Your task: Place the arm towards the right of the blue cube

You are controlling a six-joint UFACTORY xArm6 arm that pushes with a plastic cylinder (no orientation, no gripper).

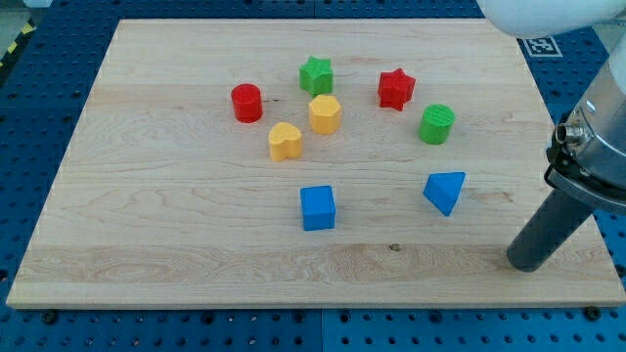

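- Eight small coloured blocks lie on the pale wooden board (147, 215), which rests on a blue perforated table (39, 117); only one camera view is given.
- At the far side I see a red cylinder (246, 103), a green star-shaped block (316, 75), a red star-shaped block (396, 89) and a green cylinder (437, 124).
- Between them lie a yellow hexagonal block (325, 114) and a yellow heart-shaped block (285, 142), close to each other but apart.
- Nearer to the camera is the blue cube (318, 207), a little left of the board's centre, standing alone.
- To its right, well apart, lies a blue triangular block (445, 192).
- My tip (531, 262) is the lower end of a dark straight rod; it stands near the right edge of the board, to the right of the blue triangular block and touching no block.
- No hand or jaws exist on this arm, so nothing is spread, pressed or pinching.
- As I judge, the task is partly done: my tip is already on the right side of the blue cube, but far from it, with the blue triangular block roughly between them.
- What is left is probably to come leftwards, passing on the near side of that triangular block, and to stop just beside the cube.
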